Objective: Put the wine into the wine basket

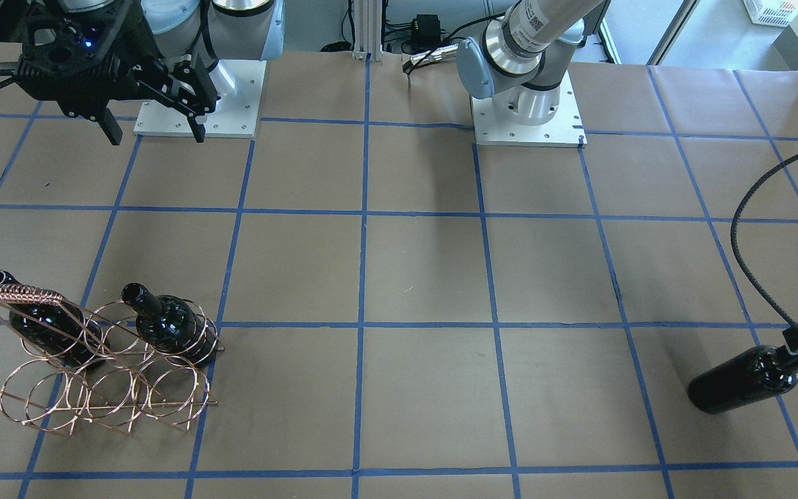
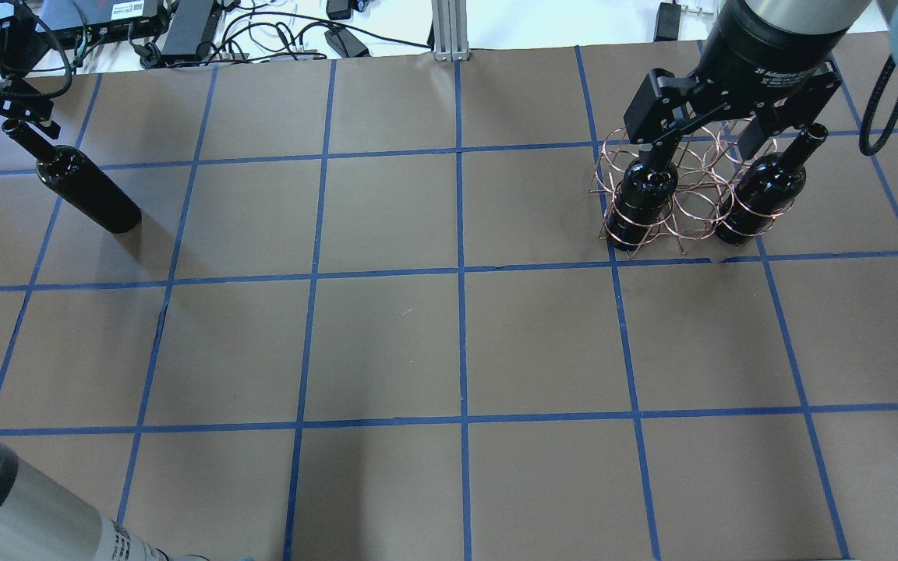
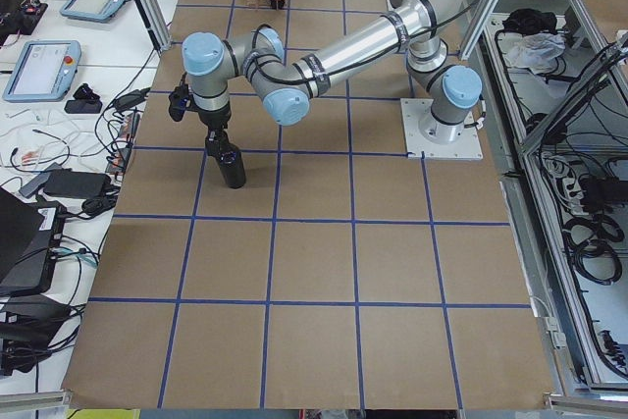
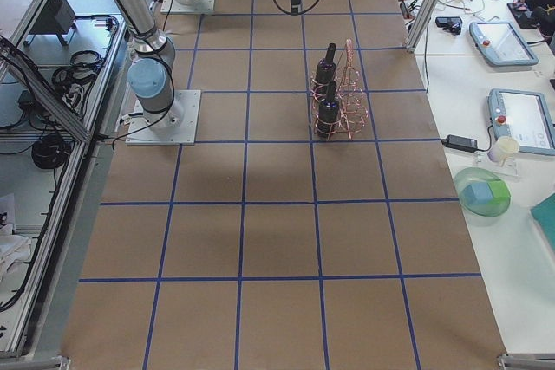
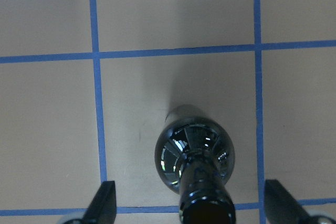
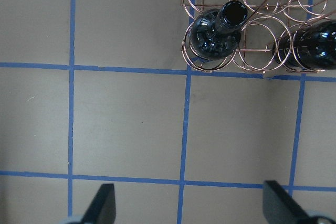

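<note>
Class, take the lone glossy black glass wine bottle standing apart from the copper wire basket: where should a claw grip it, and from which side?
The glossy black glass wine bottle stands upright, so come straight down from above and grip its slim neck just under the lipped mouth; the body is wider. The left claw hangs open astride that neck.

Left claw [image 5: 191, 205] and right claw [image 1: 155, 133], jaws apart.
</note>
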`<state>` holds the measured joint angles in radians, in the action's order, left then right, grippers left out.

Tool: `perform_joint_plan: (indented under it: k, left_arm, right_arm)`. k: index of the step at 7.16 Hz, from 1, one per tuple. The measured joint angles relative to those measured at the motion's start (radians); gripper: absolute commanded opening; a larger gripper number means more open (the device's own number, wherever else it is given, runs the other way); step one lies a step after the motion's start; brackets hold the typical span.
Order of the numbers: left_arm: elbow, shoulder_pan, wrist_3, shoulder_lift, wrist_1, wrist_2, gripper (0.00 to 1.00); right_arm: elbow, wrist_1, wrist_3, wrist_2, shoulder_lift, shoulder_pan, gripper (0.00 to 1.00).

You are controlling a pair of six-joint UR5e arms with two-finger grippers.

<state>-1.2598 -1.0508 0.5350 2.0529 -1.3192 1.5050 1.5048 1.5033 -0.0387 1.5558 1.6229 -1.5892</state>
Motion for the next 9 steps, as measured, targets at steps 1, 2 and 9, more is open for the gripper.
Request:
perform_joint_plan:
  k: [1,2,9]
  left_arm:
    - [-0.001,0.0,-0.006,0.004,0.001,-0.011,1.0]
    - [-0.002,0.0,-0.005,0.007,0.001,-0.011,1.0]
    - [-0.014,0.0,0.002,0.004,-0.019,0.027,0.86]
  right_arm:
    - [0.0,0.0,0.0,0.0,0.0,0.0,1.0]
    - [0.0,0.0,0.0,0.0,0.0,0.0,1.0]
    - [0.0,0.0,0.0,0.0,0.0,0.0,1.0]
